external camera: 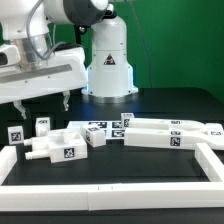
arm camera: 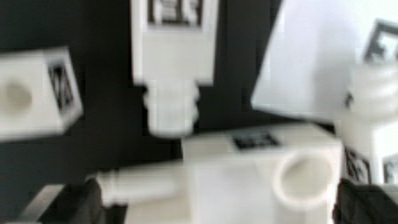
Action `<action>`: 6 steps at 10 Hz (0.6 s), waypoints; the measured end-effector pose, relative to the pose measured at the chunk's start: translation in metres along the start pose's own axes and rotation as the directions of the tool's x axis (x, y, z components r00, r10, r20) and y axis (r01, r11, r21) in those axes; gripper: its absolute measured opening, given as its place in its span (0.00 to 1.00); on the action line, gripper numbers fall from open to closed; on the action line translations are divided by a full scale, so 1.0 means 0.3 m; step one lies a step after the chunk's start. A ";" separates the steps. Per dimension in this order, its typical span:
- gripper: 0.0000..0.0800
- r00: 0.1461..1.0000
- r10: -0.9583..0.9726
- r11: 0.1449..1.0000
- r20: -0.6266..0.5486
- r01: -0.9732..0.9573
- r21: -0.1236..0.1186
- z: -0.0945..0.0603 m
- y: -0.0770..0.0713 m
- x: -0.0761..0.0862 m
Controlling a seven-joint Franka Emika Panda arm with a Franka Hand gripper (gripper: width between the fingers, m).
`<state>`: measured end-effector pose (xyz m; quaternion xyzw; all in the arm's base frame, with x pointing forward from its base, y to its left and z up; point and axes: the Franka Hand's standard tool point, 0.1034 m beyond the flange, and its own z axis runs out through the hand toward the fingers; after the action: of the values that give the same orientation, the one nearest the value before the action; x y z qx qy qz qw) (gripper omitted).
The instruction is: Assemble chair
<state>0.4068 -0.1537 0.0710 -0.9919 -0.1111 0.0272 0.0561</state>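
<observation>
The chair parts lie loose on the black table. A white block with a side peg and a round hole (external camera: 57, 151) lies at the front left. It fills the near part of the wrist view (arm camera: 240, 170). My gripper (external camera: 42, 107) hangs open above it, with the dark fingers (arm camera: 71, 203) on either side of the block and not touching it. A tagged leg with a peg end (arm camera: 169, 70) lies just beyond it. A block with a hole (arm camera: 32, 92) and a tagged panel (arm camera: 338, 70) flank that leg. Long tagged pieces (external camera: 172, 135) lie at the exterior view's right.
Long white border rails (external camera: 110, 171) frame the work area at the front and both sides. Two small tagged cubes (external camera: 16, 133) stand at the exterior view's left. The marker board (external camera: 112, 124) lies mid-table before the robot base (external camera: 108, 62).
</observation>
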 end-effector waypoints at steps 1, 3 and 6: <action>0.81 1.000 -0.015 1.000 -0.001 0.015 0.001 -0.005 -0.005 0.023; 0.81 1.000 -0.012 1.000 0.004 0.012 0.005 0.002 -0.006 0.012; 0.81 0.999 -0.044 0.999 0.000 0.044 -0.009 0.035 0.057 0.105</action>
<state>0.4404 -0.1622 0.0571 -0.9894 -0.1332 0.0252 0.0523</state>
